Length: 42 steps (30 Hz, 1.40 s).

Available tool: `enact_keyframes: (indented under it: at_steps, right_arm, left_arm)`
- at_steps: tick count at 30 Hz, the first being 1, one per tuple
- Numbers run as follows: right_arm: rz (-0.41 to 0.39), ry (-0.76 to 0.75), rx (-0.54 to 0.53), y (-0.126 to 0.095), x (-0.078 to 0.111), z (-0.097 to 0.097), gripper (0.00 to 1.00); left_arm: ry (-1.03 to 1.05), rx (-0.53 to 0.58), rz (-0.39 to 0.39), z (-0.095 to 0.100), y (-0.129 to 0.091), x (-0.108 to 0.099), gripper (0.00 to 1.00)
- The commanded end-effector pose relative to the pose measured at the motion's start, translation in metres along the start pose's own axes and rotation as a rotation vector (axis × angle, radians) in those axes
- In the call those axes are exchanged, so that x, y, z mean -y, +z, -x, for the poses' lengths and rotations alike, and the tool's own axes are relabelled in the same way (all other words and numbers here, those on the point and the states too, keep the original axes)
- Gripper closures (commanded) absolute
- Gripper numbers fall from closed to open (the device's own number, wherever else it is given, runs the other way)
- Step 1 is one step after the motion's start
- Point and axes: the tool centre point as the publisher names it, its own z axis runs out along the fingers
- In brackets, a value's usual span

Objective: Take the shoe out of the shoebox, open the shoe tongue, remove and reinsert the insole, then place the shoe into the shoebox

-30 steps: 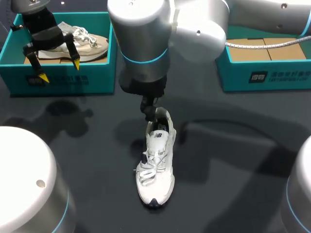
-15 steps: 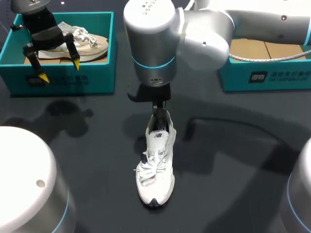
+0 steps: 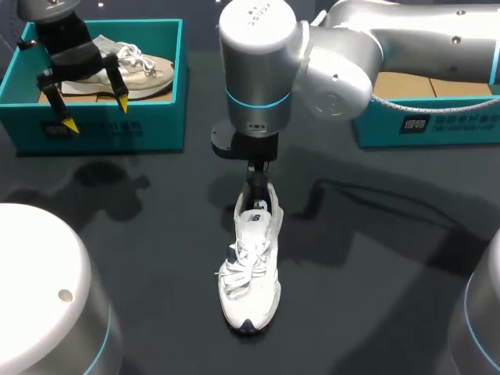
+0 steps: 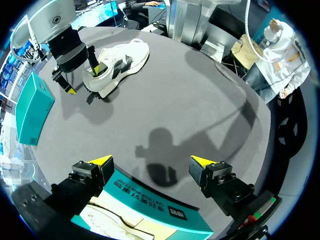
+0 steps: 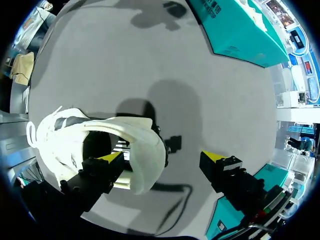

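The white sneaker (image 3: 250,269) lay on the dark table (image 3: 375,273) near the middle of the head view, toe toward the lower edge. It was outside both the left shoebox (image 3: 101,129) and the right shoebox (image 3: 422,121). The right gripper (image 3: 258,181) was held over its heel opening with the jaws spread wide and nothing grasped. In the right wrist view one yellow tip (image 5: 111,157) appeared to be set within the opening, behind the heel collar (image 5: 147,142). The other tip hung outside over bare table. Whether the inner tip touched the collar could not be told. The left gripper (image 3: 95,112) was held at the upper left above the left shoebox, also wide open and empty, with a beige shoe (image 3: 148,70) lying in that box.

The step in hand was judged to be a grasp at the heel, to lift the sneaker. It would be done well if the inner finger were lowered close along the inside of the heel wall, so that the wall was caught between the two fingers. The jaws should be closed slowly, since the unsupported sneaker could easily be tipped or slid.
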Motion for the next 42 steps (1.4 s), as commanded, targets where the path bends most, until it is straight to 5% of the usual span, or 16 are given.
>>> enact_keyframes:
  at_steps: [1, 8, 10, 11, 12, 23, 32, 42]
  right_arm:
    - [-0.003, 0.015, -0.014, 0.02, -0.008, 0.008, 0.07]
    - [0.001, 0.039, -0.026, 0.032, -0.002, 0.012, 0.53]
    - [0.001, 0.048, -0.022, 0.032, 0.0, 0.011, 0.77]
    - [-0.005, 0.053, -0.019, 0.031, 0.001, 0.011, 0.97]
    - [-0.006, 0.054, -0.017, 0.03, 0.002, 0.01, 1.0]
    - [-0.015, 0.062, 0.039, 0.003, 0.013, 0.004, 1.0]
    - [0.03, 0.026, 0.082, -0.066, 0.029, 0.027, 1.0]
    - [0.03, 0.026, 0.082, -0.066, 0.029, 0.027, 1.0]
  left_arm:
    - [0.001, -0.002, 0.001, 0.0, -0.001, 0.0, 0.0]
    - [0.001, -0.002, 0.001, 0.0, -0.001, 0.0, 0.0]
    - [0.001, -0.002, 0.001, 0.0, -0.001, 0.0, 0.0]
    - [0.001, -0.002, 0.001, 0.0, -0.001, 0.0, 0.0]
    - [0.001, -0.002, 0.001, 0.0, -0.001, 0.0, 0.0]
    - [0.001, -0.002, 0.001, 0.0, -0.001, 0.0, 0.0]
    - [0.001, -0.002, 0.001, 0.0, -0.001, 0.0, 0.0]
    - [0.001, -0.002, 0.001, 0.0, -0.001, 0.0, 0.0]
